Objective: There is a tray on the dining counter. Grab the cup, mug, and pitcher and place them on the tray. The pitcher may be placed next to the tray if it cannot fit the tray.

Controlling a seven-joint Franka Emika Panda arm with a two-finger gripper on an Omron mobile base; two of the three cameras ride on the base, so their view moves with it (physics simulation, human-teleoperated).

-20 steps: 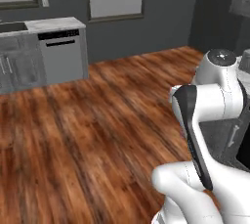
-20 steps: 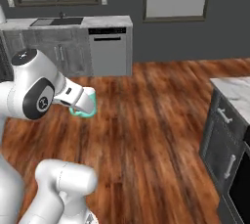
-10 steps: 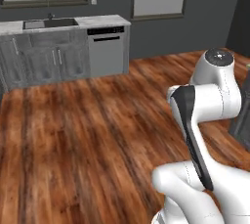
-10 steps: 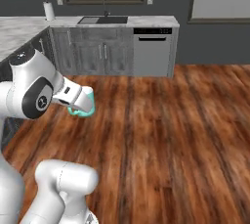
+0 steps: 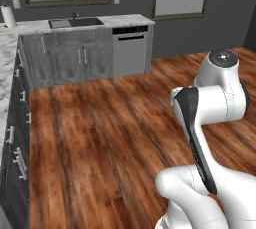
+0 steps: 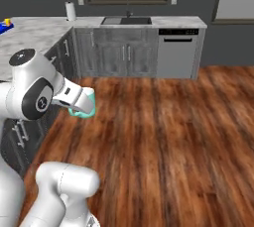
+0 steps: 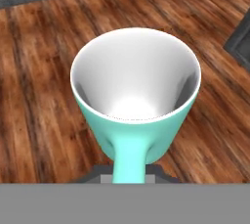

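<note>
1. You are in the carry step: the end effector is clamped narrow on the handle of the mug, which hangs in the air over the wooden floor, off any bench.
2. In the hand view the mug's mouth faces the camera and its handle points down into the end effector, so its long axis runs at a slant to the line of the hand.
3. At the far left of the right base view a marble bench carries something blue at the picture's edge; it is too small to name.
4. Next, judge that you must reach the tray, then set the mug down upright on it.
</note>
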